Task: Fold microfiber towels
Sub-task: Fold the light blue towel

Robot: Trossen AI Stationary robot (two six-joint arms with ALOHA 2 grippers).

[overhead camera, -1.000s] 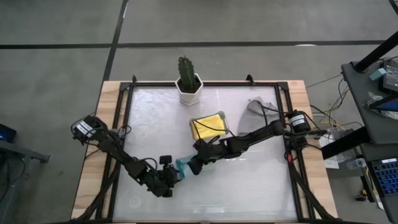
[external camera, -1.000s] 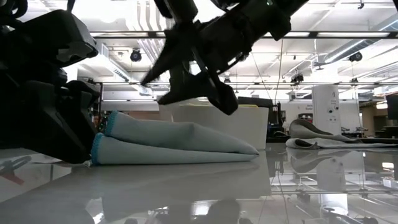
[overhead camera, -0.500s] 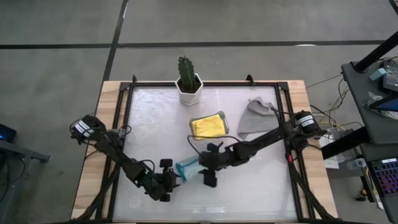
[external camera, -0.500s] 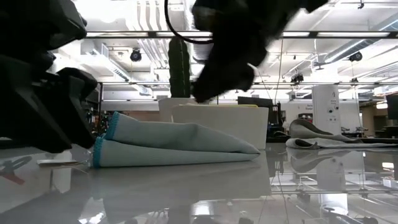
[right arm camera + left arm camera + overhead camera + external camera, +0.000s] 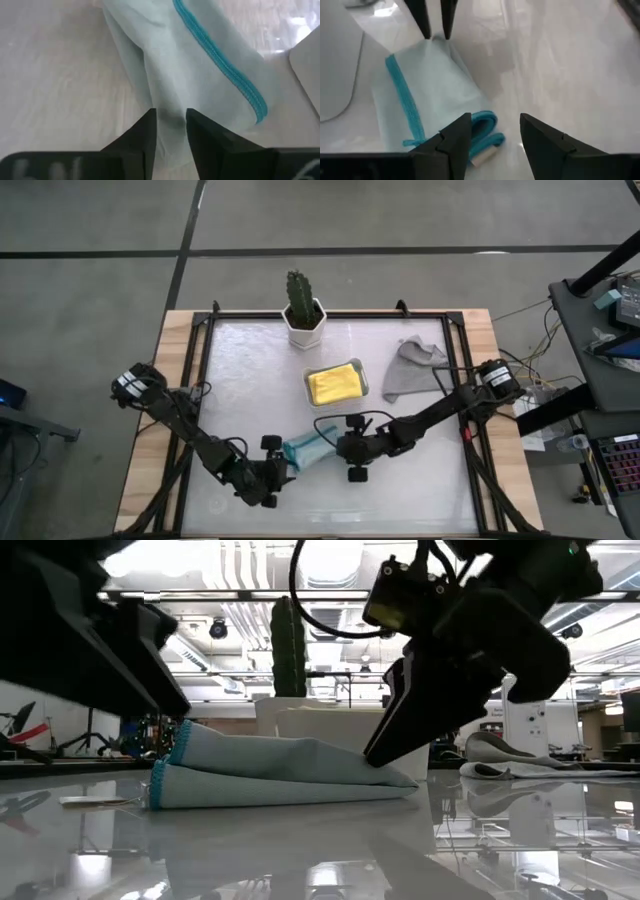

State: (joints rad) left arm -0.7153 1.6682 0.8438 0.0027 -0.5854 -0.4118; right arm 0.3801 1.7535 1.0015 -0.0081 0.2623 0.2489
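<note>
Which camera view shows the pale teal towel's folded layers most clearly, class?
The low view: the pale teal towel lies side-on, two stacked layers with bright blue trim. The high view shows only a small patch between both grippers. The left wrist view shows its top face; the right wrist view shows creases and trim.

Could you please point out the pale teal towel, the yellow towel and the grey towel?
pale teal towel (image 5: 303, 450), high view, middle of folded cloth.
yellow towel (image 5: 335, 383), high view, its centre.
grey towel (image 5: 405, 370), high view, middle of crumpled cloth.

One camera looks straight down on the whole tabletop (image 5: 400, 490); one looks level across it; both wrist cameras sit close over the pale teal towel (image 5: 305, 449), which all four share.
</note>
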